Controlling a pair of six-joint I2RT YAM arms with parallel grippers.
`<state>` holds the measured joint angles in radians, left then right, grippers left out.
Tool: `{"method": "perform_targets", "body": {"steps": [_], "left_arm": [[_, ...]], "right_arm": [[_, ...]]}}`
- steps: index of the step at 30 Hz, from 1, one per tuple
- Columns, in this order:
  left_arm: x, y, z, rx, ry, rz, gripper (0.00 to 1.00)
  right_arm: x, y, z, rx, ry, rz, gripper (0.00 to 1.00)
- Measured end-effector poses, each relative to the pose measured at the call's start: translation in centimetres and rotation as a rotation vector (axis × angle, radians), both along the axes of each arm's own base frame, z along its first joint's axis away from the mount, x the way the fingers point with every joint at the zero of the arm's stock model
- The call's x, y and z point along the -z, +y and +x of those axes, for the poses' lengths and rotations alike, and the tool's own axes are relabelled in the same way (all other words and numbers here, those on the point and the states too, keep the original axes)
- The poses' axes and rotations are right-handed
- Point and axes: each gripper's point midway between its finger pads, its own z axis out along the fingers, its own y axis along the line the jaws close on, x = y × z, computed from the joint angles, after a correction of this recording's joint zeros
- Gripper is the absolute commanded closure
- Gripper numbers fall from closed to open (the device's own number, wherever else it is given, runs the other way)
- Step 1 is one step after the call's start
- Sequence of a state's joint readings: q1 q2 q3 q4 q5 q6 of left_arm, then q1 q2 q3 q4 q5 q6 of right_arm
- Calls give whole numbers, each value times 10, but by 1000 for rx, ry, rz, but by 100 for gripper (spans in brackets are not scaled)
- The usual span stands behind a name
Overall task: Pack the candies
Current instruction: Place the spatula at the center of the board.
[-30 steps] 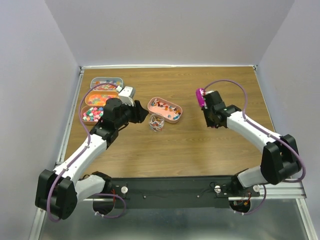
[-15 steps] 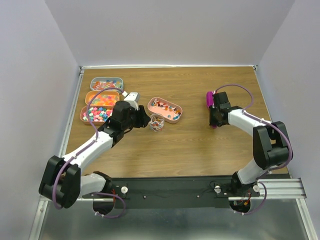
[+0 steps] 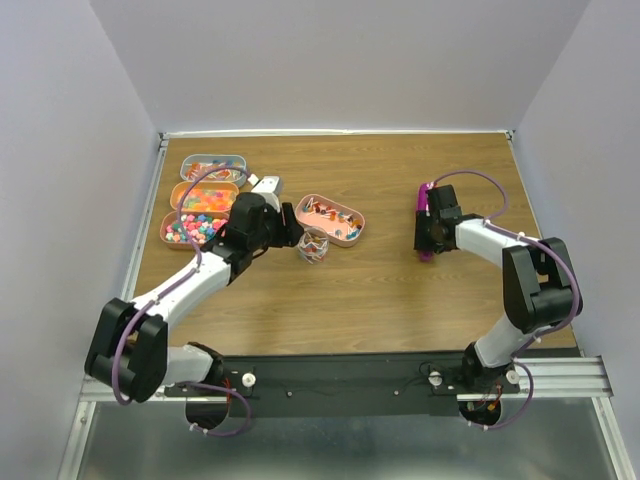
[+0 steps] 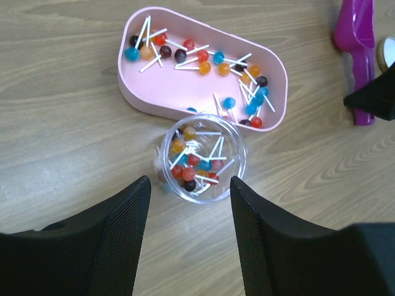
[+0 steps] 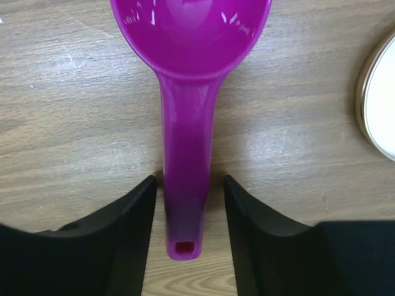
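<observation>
The candies are small lollipops lying in a pink tray [image 4: 133,86] and in a clear round jar [image 4: 199,161] just in front of it. More candies fill three trays at the left [image 3: 205,197]. My left gripper [image 4: 190,185] is open, its fingers just short of the jar [image 3: 313,246] and not touching it. The magenta scoop [image 5: 188,92] lies flat on the table, empty. My right gripper [image 5: 188,182] is open with a finger on each side of the scoop's handle, gaps showing on both sides. In the top view this gripper [image 3: 428,238] covers the middle of the scoop [image 3: 424,198].
A round cream lid [image 5: 381,98] lies on the table just right of the scoop. The pink tray [image 3: 331,219] sits mid-table, behind the jar. Grey walls enclose the wooden table [image 3: 370,290] on three sides.
The right gripper lowered the scoop, set it on the table and opened off its handle. The left gripper swung a little toward the jar and opened wider.
</observation>
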<state>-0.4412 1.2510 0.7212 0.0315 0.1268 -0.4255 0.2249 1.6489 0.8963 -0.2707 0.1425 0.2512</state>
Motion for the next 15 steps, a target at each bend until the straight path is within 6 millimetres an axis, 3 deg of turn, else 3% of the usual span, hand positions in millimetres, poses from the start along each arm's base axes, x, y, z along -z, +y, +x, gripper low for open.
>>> {"method": "perform_targets", "body": {"steps": [8,11,15], "left_arm": [[-5,-8,35,-2,19,77,37],[-7,-10,58,-6,19,122,39],[2,-13,88,8,37,183,41]], "right_arm": [[-10,-1,-5,5,-12,2,21],[-27,-2,-5,11,-49,8,12],[-63,0,-5,7,-138,40,10]]}}
